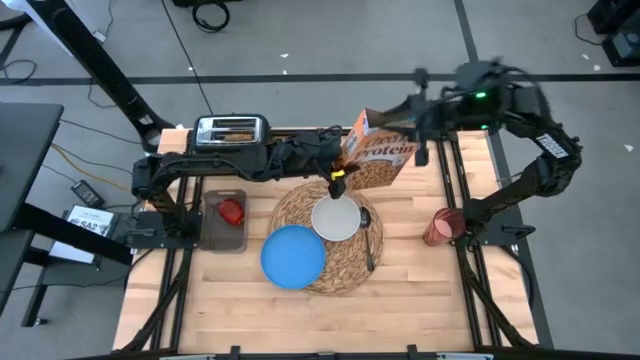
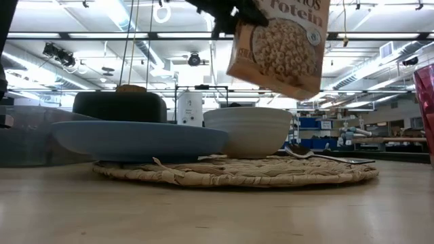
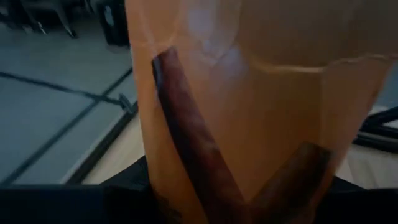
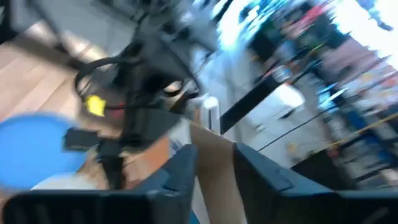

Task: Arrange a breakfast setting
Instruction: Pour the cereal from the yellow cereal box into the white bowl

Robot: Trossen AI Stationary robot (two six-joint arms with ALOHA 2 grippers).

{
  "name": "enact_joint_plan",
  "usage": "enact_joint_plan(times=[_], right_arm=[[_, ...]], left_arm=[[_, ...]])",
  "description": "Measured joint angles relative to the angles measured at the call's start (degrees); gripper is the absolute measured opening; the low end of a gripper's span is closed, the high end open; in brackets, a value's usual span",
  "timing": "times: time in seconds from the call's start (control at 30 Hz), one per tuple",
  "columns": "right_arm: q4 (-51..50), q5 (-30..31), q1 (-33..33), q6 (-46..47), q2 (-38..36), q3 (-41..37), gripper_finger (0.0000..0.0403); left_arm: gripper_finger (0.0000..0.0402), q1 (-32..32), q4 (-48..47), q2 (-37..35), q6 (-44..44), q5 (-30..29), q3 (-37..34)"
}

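Lying lengthwise down the placemat [image 1: 345, 262], dark spoon [image 1: 369, 240], both tools' grips on cereal box [image 1: 380, 155] unclear

The cereal box [image 1: 382, 151] held above the white bowl [image 1: 336, 219] reads "protein" in large letters. Most other print on it is too small to read.

Tilted cereal box [image 1: 381, 153] aloft, black toaster [image 1: 231, 131] at the table's [image 1: 420, 285] far edge

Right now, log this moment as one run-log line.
phase: cereal box handoff above white bowl | left gripper: at box | right gripper: around box top | blue plate: on placemat
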Motion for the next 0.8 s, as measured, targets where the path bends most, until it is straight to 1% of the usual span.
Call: enact_joint_plan(times=[0.1,0.2,0.27,0.37,0.5,0.57,0.63,0.8], right_arm=[[8.1,0.8,0.5,0.9,-2.5,0.0,0.0166],[16.4,0.7,0.5,3.7,-5.7,0.0,0.0211],[19.4,0.1,0.3,4.5,-7.9,0.0,0.0237],[21.2,-2.3,-0.7,7.1,-10.9,0.0,0.0263],[19.1,-3.7,-2.3,13.7,-13.5,-1.1,0.0277],[17.9,-3.9,-3.0,17.0,-14.5,-3.6,0.0284],[16.7,-4.8,-3.6,20.1,-15.2,-7.9,0.0292],[21.2,-7.5,-4.5,27.0,-17.3,-23.2,0.0322]], left_arm=[[0.0199,0.0,0.0,-3.8,1.1,-2.1,0.0],[0.0197,0.0,-0.2,-7.8,1.9,-2.7,0.1],[0.0197,0.0,-0.4,-10.6,2.5,-3.0,0.1],[0.0197,0.0,0.6,-15.2,3.4,-3.8,0.1],[0.0198,-0.1,1.8,-20.8,5.1,-3.9,0.2],[0.0198,-0.1,1.7,-22.6,5.1,-3.9,0.2],[0.0198,-0.4,2.1,-24.1,5.1,-3.8,0.2],[0.0199,-1.0,5.9,-26.0,5.1,-3.3,0.2]])
